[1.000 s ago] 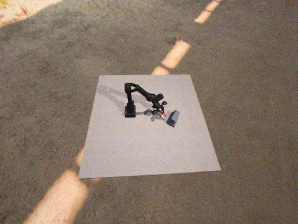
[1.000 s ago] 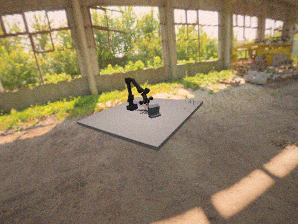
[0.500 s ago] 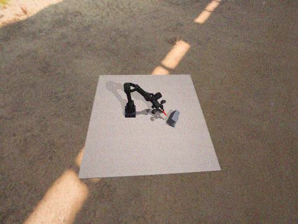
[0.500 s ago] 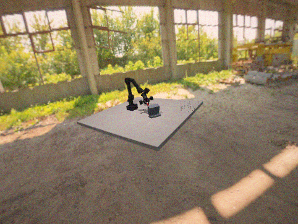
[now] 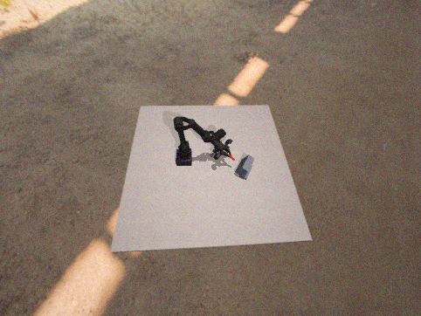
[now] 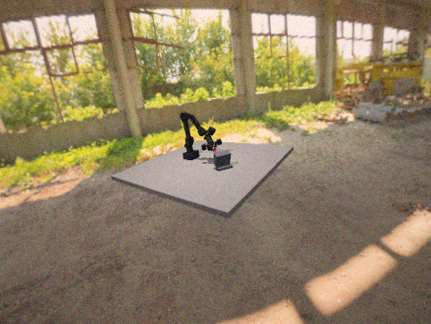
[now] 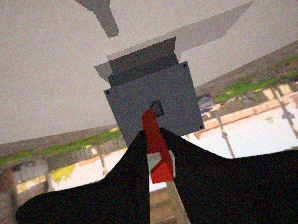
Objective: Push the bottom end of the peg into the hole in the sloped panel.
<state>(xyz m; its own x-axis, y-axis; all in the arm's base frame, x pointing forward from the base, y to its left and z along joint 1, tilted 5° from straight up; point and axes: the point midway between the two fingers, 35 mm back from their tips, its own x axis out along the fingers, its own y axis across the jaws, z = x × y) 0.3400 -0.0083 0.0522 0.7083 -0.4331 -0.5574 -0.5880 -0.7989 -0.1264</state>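
A: The gripper [image 7: 159, 150] clamps the red peg [image 7: 151, 131], its tip still short of the hole [image 7: 157, 107] in the sloped panel [image 7: 175, 95].

B: Match the flats, then push straight along the hole's axis.

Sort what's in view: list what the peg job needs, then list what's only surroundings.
Needed for the job:
- red peg, held in the gripper, tip still short of the hole
- sloped panel
- hole in its face
- table

Only surroundings:
- dirt floor
- concrete pillars
- low wall
- rubble pile
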